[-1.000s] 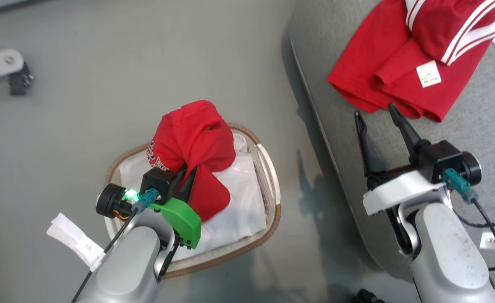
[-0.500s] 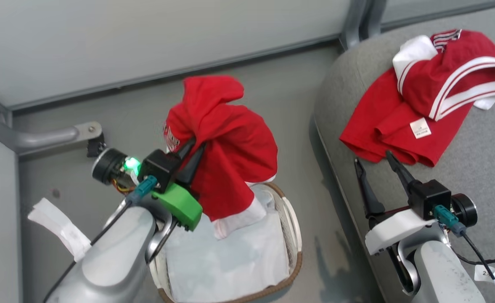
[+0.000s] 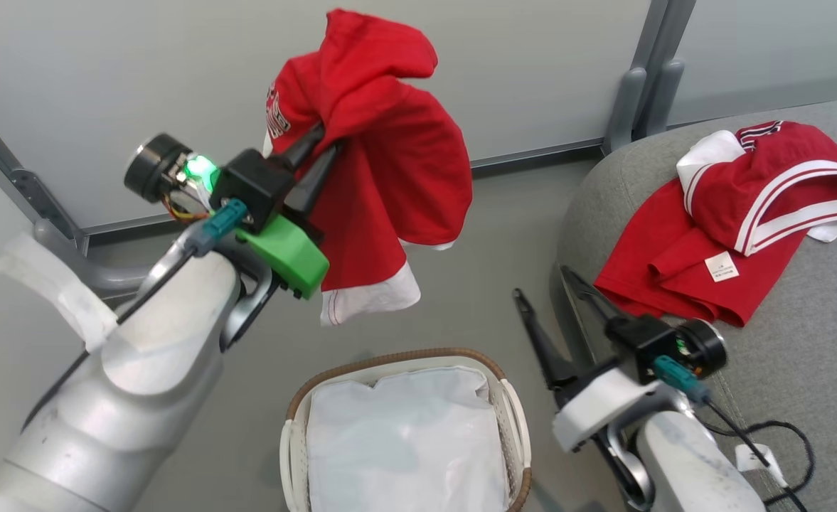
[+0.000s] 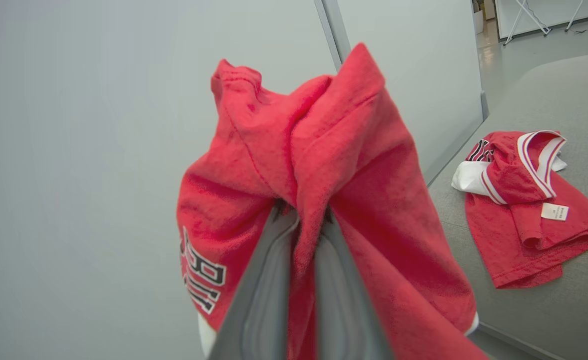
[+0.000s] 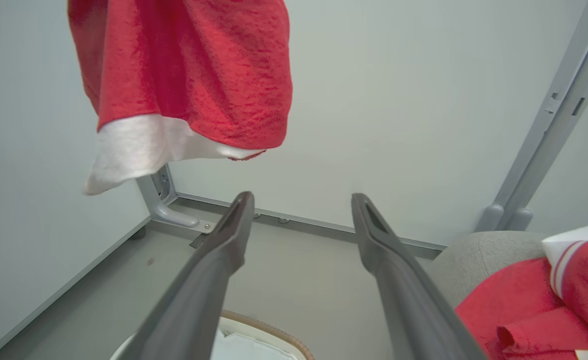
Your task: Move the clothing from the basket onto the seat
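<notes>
Two red garments, one basket, one seat: one garment is in the air and one is on the cushion.

The left gripper (image 3: 326, 140) has its two dark fingers pinched tight on a fold of the first red garment (image 3: 390, 163). That garment hangs clear of the floor (image 3: 475, 299), above and to the left of the basket (image 3: 390, 355), with its white hem lowest. The basket shows its one white liner (image 3: 404, 441). The second red garment (image 3: 667, 249), with white stripes and one small white label (image 3: 721, 266), lies crumpled on the grey seat (image 3: 802, 370) near its rounded edge. The right gripper (image 3: 542, 281) is spread wide and holds nothing. It hovers between the basket and the seat edge, with its tips near the second garment.
</notes>
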Tool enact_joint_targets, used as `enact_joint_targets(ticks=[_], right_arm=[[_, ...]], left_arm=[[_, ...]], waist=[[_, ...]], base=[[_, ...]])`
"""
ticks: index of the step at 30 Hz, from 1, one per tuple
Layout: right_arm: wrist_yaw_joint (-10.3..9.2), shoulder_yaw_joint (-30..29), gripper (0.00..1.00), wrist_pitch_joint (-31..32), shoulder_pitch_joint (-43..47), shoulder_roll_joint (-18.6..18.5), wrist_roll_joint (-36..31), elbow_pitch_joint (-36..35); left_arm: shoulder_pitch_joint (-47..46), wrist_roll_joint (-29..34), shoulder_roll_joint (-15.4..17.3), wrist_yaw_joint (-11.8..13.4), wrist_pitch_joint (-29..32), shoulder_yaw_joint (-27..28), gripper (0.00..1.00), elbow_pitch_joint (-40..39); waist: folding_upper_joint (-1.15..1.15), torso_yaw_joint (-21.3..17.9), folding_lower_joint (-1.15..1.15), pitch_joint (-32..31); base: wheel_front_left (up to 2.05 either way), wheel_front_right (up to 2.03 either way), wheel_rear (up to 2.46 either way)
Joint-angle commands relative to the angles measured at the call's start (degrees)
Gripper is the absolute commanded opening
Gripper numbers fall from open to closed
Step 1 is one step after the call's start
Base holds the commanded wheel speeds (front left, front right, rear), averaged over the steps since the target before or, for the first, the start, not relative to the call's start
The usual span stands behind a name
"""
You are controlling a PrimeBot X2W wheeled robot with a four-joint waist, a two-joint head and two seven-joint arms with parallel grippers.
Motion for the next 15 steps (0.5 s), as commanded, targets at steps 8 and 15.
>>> enact_joint_targets(ticks=[8,15], right_arm=[[-0.08,11.8,1.0,-0.1,-5.6,-0.2,5.4,-1.3],[-0.08,15.9,1.0,-0.1,-9.7,-0.2,8.2,-0.6]], left_arm=[[-6.6,-2.3,-1.0,-0.2,1.0,-4.1,0.0,2.1],[-9.2,-3.7,-3.6,-0.2,0.9,-7.1,0.0,3.7]], waist=[[0.0,0.9,0.0,-0.3],[0.0,2.6,0.0,-0.8]], base=[[0.0,0.0,0.0],[0.0,0.0,0.0]])
